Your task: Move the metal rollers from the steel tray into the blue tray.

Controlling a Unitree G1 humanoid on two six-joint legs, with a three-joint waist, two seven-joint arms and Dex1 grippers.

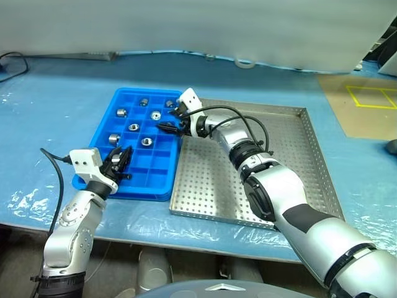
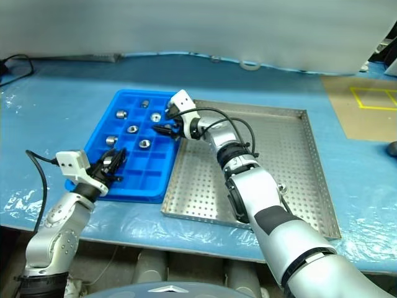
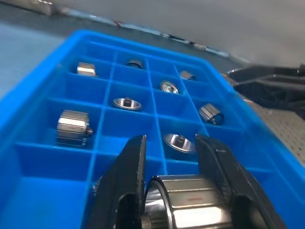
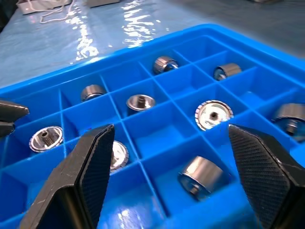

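Note:
The blue tray (image 1: 152,180) lies left of the steel tray (image 1: 205,180), and the two touch. Several metal rollers (image 1: 133,126) sit in the blue tray's far compartments, one to a square. My left gripper (image 1: 119,162) hovers over the blue tray's near left corner. It is shut on a metal roller (image 3: 190,205), which shows between its fingers (image 3: 128,176). My right gripper (image 1: 169,120) is open above the blue tray's right edge. In the right wrist view its fingers (image 4: 90,167) stand wide apart over a roller (image 4: 202,175) lying in a compartment.
Both trays rest on a table under blue plastic sheeting (image 1: 56,105). A ring of tape (image 1: 245,62) lies at the far edge and a black cable (image 1: 12,62) at the far left. A brown patch with yellow lines (image 1: 363,102) is at the right.

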